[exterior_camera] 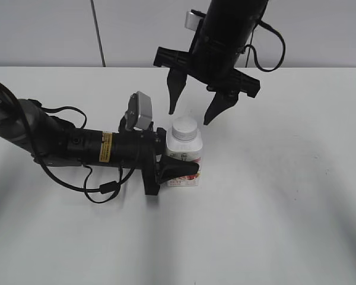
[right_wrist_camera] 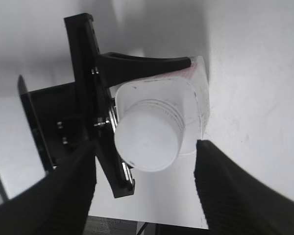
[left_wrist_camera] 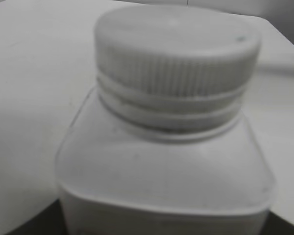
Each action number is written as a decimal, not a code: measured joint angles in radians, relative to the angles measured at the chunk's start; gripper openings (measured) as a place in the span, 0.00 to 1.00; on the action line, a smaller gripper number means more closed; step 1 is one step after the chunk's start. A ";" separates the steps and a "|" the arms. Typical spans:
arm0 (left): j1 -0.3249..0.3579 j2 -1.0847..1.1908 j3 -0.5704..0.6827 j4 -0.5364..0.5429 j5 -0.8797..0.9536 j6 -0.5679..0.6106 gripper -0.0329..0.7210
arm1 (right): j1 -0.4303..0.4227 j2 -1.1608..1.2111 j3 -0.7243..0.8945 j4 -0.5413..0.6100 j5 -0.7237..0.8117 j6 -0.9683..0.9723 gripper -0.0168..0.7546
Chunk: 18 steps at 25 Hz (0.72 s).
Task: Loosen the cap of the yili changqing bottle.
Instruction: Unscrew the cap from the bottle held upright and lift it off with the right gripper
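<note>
The yili changqing bottle (exterior_camera: 188,152) is small, white and squarish with a pink-red label, and it stands upright on the white table. Its ribbed white cap (exterior_camera: 185,128) sits on the neck. My left gripper (exterior_camera: 180,164) reaches in from the left and is shut on the bottle's lower body. My right gripper (exterior_camera: 190,116) hangs open just above and behind the cap, touching nothing. The left wrist view shows the cap (left_wrist_camera: 176,49) and the bottle's shoulder (left_wrist_camera: 161,166) close up. The right wrist view looks down on the cap (right_wrist_camera: 146,139) between my open fingers (right_wrist_camera: 146,164), with the bottle (right_wrist_camera: 188,100) held by the left gripper (right_wrist_camera: 137,62).
The white table (exterior_camera: 285,196) stretches around the bottle. The left arm's black cable (exterior_camera: 101,187) loops on the table to the left of the bottle. A grey wall stands behind the table.
</note>
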 joint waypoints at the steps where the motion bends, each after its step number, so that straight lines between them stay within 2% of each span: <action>1: 0.000 0.000 0.000 -0.001 0.001 0.000 0.53 | 0.001 0.009 0.000 -0.001 0.000 0.001 0.67; 18: 0.000 0.000 0.000 -0.006 0.008 0.000 0.53 | 0.005 0.051 -0.001 -0.003 0.004 -0.003 0.67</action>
